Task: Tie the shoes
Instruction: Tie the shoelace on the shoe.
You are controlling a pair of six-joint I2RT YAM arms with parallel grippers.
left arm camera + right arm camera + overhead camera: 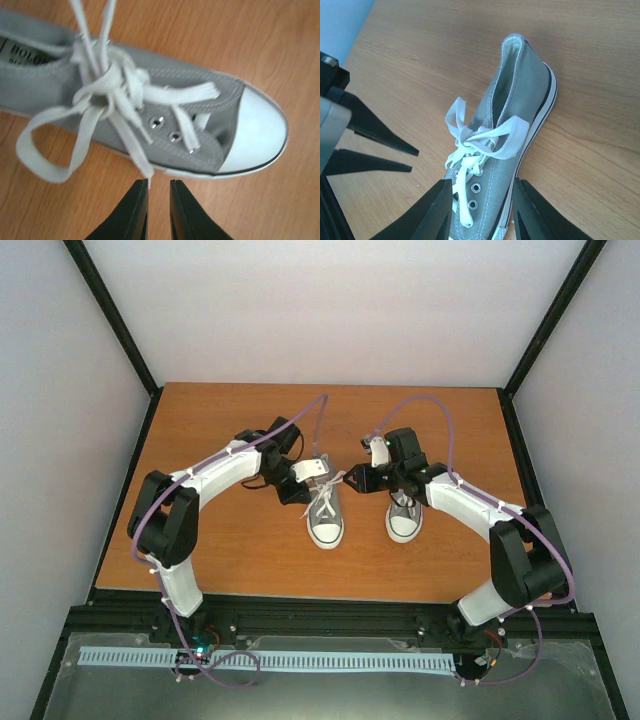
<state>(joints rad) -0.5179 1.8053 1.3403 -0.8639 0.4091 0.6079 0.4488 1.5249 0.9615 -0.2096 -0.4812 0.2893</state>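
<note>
**Two grey sneakers mid-counter, both tools at the laces**

Nearest, a pale slotted strip (300, 661) runs below the black rail (330, 618) by the arm bases. Beyond it lies the counter (230, 560), warm orange-brown wood grain. It is hemmed by black frame posts (110, 315) and plain pale walls (340, 300) (purple cables loop over each arm).

The shoes (326, 528) sit side by side at the middle of the counter, white toe caps toward the arms. The right sneaker (404, 523) is partly hidden under the right arm. On the left sneaker (200, 90) the white laces (120, 97) are gathered into a loose knot, with one large loop trailing over the wood.

The left tool (159, 197) hovers just beside that sneaker's laces. Its fingers are a narrow slit apart with nothing between them, and a lace end reaches about to one fingertip. The right tool (481, 182) stands partly open, its fingers straddling the front of a sneaker. Which of the pair it is, and whether the fingers touch it, cannot be told from its own camera.
</note>
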